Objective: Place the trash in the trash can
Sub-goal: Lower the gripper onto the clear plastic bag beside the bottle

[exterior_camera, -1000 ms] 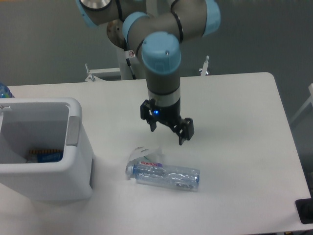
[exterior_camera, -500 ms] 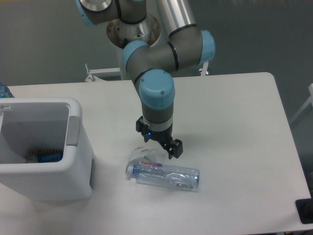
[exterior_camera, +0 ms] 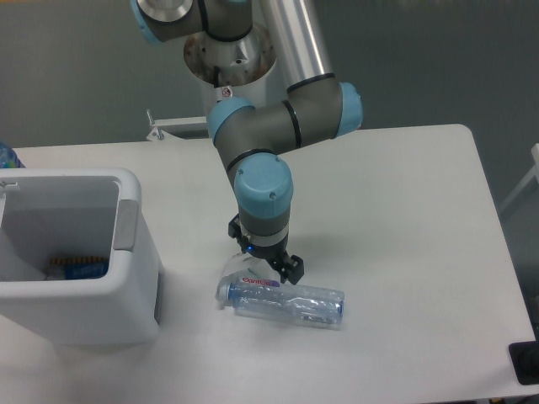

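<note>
The gripper (exterior_camera: 263, 268) is low over the paper wad (exterior_camera: 238, 266) beside the bottle (exterior_camera: 286, 301), its fingers wide open, so this looks like the pick-up step; next it must close, lift and cross to the trash can (exterior_camera: 126, 244)

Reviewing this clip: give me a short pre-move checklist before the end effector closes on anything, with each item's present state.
1. End effector low over the trash: ok, it sits just above the bottle's label end.
2. Paper wad located: cannot tell, the end effector hides most of it.
3. Finger opening: ok, the fingers are wide open.
4. Bottle free to lift: ok, it lies flat on the table with nothing on top.
5. Trash can open and upright: ok, open top, a blue item already inside.
6. Path to the trash can: ok, bare table between bottle and can.
</note>
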